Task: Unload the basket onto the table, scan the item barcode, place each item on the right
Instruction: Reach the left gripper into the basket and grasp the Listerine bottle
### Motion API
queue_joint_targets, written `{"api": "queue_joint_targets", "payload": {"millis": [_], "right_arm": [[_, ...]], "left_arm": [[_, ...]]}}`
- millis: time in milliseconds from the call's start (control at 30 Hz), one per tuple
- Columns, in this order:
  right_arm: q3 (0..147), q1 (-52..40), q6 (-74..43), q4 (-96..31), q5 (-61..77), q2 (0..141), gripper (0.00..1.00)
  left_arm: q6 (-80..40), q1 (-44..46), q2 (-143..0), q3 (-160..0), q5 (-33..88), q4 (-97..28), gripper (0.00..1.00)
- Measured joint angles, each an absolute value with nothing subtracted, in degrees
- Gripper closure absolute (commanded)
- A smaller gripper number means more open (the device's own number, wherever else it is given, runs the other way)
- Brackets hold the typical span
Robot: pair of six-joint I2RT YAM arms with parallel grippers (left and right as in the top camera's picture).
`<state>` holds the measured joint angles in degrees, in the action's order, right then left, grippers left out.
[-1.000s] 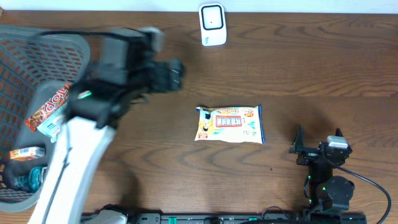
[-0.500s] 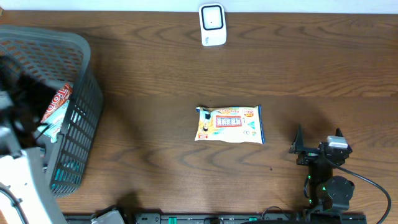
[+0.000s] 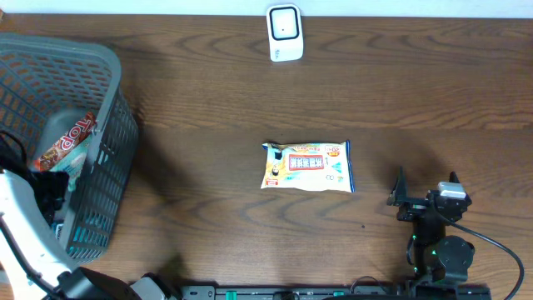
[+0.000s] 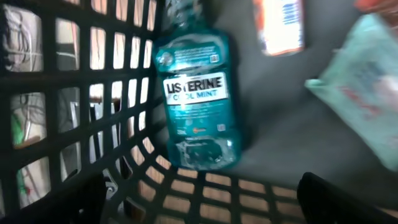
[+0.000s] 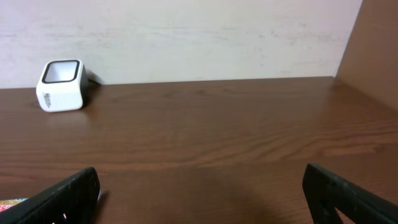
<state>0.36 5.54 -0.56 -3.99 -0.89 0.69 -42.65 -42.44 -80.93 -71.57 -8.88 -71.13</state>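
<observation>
Two claws, both spread wide. The left claw (image 4: pixel 202 190) sits inside the basket (image 4: pixel 81 112) with the Listerine mouthwash bottle (image 4: pixel 198 106) lying straight ahead, long axis pointing away, cap farthest. The right claw (image 5: pixel 200 177) is well apart, so the left is nearer.

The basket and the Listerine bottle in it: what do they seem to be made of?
The basket looks like moulded plastic, dark grey and matt: its walls are a regular grid of thick bars. The Listerine bottle looks like clear glossy plastic: teal liquid shows through and highlights sit on its surface, though glass cannot be excluded.
</observation>
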Motion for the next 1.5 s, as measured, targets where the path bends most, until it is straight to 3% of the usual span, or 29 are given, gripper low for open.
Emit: {"api": "queue_joint_targets", "payload": {"millis": [933, 1000, 1067, 1133, 1500], "right_arm": [[0.36, 5.54, -0.56, -4.01, -0.91, 0.69, 0.01], [0.36, 5.54, -0.56, -4.01, -0.89, 0.69, 0.01], [0.36, 5.54, -0.56, -4.01, -0.91, 0.69, 0.01], [0.36, 5.54, -0.56, -3.99, -0.91, 0.69, 0.01], [0.36, 5.54, -0.56, -4.01, -0.89, 0.69, 0.01]], "left_arm": [[-43.46, -47.64, -83.7, -43.88, -7.7, -39.07, 0.0], [-43.59, -47.81, -84.38, -44.07, -7.77, -38.15, 0.12], [-43.51, -47.92, -85.49, -44.6, -7.75, -37.17, 0.43], [-43.79, -47.86, -86.72, -45.39, -7.64, -36.25, 0.58], [-43.22, -47.9, -87.53, -47.22, -7.42, -36.67, 0.65]]}}
